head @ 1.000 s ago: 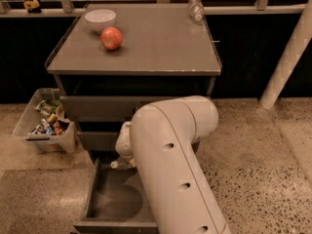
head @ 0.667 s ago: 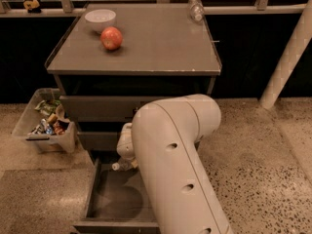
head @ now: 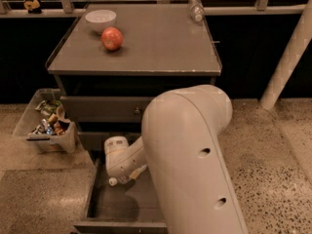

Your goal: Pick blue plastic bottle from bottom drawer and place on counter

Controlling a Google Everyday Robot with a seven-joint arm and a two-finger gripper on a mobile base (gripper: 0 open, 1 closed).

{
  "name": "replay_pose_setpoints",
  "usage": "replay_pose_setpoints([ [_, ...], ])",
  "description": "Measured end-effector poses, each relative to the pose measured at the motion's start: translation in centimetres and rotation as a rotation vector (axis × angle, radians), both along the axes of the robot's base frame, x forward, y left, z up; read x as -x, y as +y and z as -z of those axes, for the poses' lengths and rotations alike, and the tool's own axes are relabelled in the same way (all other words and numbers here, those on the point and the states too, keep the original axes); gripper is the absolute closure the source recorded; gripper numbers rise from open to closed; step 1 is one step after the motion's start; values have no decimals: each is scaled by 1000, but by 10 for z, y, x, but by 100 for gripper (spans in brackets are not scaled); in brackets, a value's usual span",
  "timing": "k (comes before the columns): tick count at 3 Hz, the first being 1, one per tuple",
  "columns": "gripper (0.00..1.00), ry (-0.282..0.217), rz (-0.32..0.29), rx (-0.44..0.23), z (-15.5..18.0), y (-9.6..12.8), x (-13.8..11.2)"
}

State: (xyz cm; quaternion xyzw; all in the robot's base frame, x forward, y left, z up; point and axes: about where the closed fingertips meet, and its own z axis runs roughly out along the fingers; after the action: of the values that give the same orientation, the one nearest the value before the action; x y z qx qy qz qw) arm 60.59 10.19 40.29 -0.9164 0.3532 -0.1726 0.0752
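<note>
The bottom drawer [head: 105, 201] is being shown pulled open at the lower middle of the frame. The gripper [head: 127, 168] is being held low over its left part, at the end of the arm [head: 195, 169] filling the lower centre; it is closed. The bottle [head: 115, 181] is being seen right at the gripper, above the drawer floor, white cap pointing lower left. On the counter [head: 156, 52], upper centre, a bowl [head: 100, 19], an apple [head: 112, 38] and a crinkly bottle [head: 196, 8] are being displayed.
</note>
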Motion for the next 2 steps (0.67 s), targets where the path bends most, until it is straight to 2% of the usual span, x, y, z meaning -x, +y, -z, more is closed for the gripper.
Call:
replay_pose_setpoints([
  [1,100,21,16,73,13,-17,40],
  [2,100,22,19,74,14,-19,40],
])
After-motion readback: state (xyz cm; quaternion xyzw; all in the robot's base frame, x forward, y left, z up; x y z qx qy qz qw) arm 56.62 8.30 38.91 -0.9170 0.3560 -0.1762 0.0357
